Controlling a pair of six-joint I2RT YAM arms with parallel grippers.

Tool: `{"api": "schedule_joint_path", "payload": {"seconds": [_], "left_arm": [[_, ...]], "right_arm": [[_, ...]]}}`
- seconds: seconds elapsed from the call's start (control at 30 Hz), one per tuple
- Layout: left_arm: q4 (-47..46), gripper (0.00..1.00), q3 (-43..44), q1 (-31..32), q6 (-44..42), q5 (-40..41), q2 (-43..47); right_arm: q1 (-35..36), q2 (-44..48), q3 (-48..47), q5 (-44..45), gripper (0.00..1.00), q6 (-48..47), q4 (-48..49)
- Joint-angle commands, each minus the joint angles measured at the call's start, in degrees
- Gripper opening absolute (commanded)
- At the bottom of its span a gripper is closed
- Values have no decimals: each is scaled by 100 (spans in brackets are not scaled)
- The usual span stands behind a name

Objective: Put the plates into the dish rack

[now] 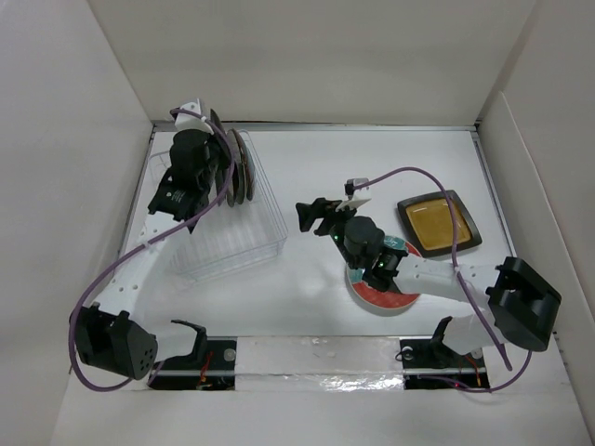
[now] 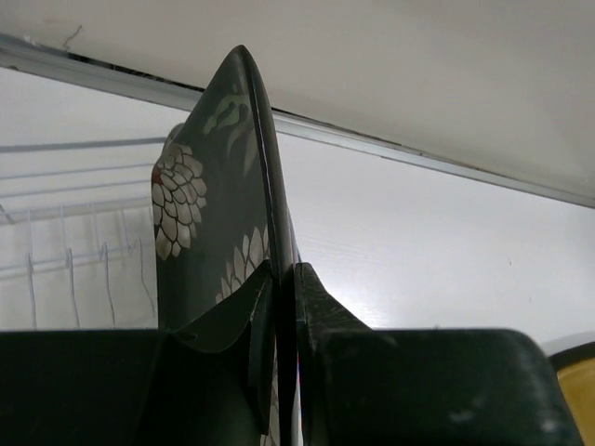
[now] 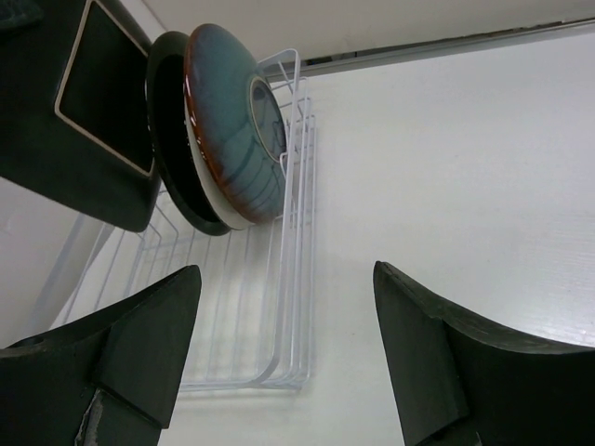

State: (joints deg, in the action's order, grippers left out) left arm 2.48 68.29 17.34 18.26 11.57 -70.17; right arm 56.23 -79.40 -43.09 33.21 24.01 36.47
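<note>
I had the left gripper (image 2: 283, 279) pressed together on the rim of the black floral plate (image 2: 209, 204), one finger on each face, pinching it so that it stood on edge. In the left wrist view that plate filled the middle of the frame, with the thin white wires of the dish rack (image 2: 65, 269) at the left behind it. From overhead, the left arm reached to the upper left of the frame, where the rack stood on the white table (image 1: 316, 167) with plates upright at its far end. In the right wrist view, the teal plate (image 3: 228, 121) stood on edge in the rack at the upper left. A cream-edged plate (image 3: 219, 206) and a dark-edged plate (image 3: 172, 139) were packed close behind it, and a black square plate was further left, partly cut off by the frame. The right gripper (image 3: 286, 269) was spread wide and held nothing, its jaws hanging over bare table in the middle of the overhead frame, between the rack and the amber-centred square plate (image 1: 439, 223). That square plate lay flat at the right. The red-and-teal plate (image 1: 381, 295) lay flat lower down, partly hidden under the right arm.
</note>
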Motion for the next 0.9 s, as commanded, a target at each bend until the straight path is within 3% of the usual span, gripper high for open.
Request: {"api": "schedule_joint_path", "payload": {"seconds": [0.0,0.27,0.53,0.87], "left_arm": [[-1689,0,290,-424,-209,-427,101],[-2295,0,-26,-644,-69,-551,-172],[-2752,0,-535,-768,651,-701,-260],[-3227,0,-914,-1356,951,-1130,-462]], "right_arm": [[-15,231,55,89,80,69,229],[-15,284,108,89,80,69,212],[-15,214,99,72,80,77,220],[-15,205,117,19,80,113,212]]}}
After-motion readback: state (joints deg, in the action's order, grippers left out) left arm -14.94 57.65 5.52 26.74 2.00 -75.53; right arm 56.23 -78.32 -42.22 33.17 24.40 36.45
